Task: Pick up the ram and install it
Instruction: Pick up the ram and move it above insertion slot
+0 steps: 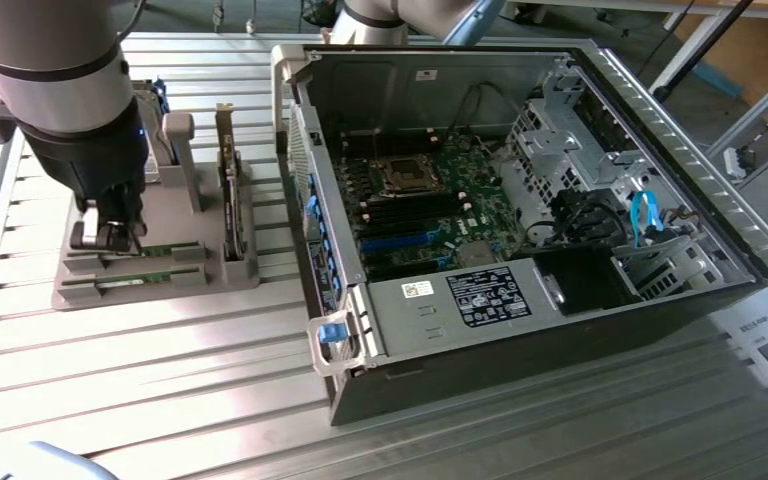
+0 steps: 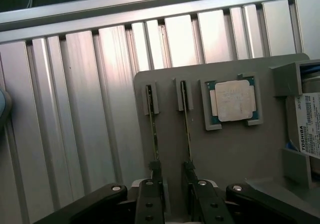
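The step in hand is, in my judgement, the picking up, and the installing is not yet begun. In the exterior view the arm stands over the grey holder [image 1: 91, 290] on the tabletop [image 1: 157, 380], well apart from the open computer case [image 1: 491, 330], and the gripper [image 1: 107, 240] is low at the holder's slots. In the wrist view the gripper [image 2: 172, 176] is partly open and holds nothing. The ram [image 2: 186, 119] stands on its edge in a narrow slot of the holder [image 2: 225, 154], and a second stick [image 2: 151, 119] stands in the slot just beside it, parallel. Each fingertip appears in line with one of the two sticks, so I cannot tell which one is aimed at, or whether the fingertips touch them. A grasp calls, I think, for the fingers to stand on both sides of one single stick, with its flat faces between them, and for a straight pull out of the slot. From above the ram looks like a long, very thin dark strip; its faces are hidden, so no chips or label can be seen. The silver processor chip [image 2: 232, 99] lies flat in its own pocket near the sticks.
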{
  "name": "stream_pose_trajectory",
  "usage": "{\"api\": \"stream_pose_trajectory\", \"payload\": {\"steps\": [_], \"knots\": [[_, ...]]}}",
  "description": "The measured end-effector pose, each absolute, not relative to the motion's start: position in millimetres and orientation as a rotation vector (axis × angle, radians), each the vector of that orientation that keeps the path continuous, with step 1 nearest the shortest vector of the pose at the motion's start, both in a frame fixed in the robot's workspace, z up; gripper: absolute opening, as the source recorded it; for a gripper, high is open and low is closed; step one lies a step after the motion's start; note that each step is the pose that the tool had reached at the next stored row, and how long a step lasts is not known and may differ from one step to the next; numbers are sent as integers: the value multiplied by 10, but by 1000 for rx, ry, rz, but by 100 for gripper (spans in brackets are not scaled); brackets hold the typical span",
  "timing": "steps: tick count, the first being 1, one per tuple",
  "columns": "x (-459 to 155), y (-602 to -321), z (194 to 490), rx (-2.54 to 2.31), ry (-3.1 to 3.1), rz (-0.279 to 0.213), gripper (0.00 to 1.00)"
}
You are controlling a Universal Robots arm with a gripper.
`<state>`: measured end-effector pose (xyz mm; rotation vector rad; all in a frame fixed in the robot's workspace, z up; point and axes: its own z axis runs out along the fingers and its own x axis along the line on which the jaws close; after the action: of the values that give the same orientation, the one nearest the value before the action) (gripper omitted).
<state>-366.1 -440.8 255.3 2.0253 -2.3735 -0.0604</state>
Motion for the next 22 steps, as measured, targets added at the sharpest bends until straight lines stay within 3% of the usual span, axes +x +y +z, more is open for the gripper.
{"api": "stream_pose_trajectory", "payload": {"steps": [22], "knots": [[-3663,-4420,2542,2112,-2299,-55,30]]}}
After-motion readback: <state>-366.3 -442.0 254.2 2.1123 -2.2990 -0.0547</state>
